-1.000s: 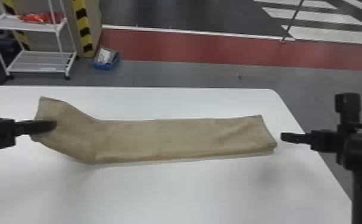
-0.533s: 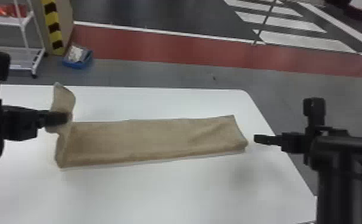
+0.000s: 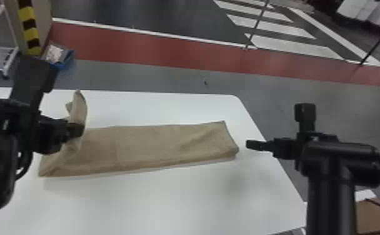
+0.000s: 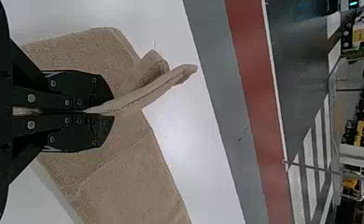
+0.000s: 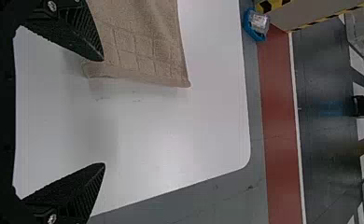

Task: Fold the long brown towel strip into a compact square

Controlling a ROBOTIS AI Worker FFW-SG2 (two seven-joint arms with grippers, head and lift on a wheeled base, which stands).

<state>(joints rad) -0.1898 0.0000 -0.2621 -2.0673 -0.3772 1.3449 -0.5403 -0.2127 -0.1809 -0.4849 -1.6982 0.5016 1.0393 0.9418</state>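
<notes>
Nubby brown towel strip [image 3: 155,145] stretches across a smooth white tabletop [image 3: 167,203], its curled nine o'clock end pinched upright in the left gripper's [image 3: 75,129] flat jaws; beyond its three o'clock end, the right gripper's [image 3: 252,145] ridged jaws gape empty.

Black arms [image 3: 330,200] have rounded housings [image 3: 342,157], looped cable [image 3: 29,165] and silver screws [image 4: 31,98].

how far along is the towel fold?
Towel already lies as a long flat strip on the table. In hand: left gripper is shut on its left end, lifted and bent up. Left: laying that end over and folding down to a square; most of the strip is still full length. Right gripper is open, off the right end.
</notes>
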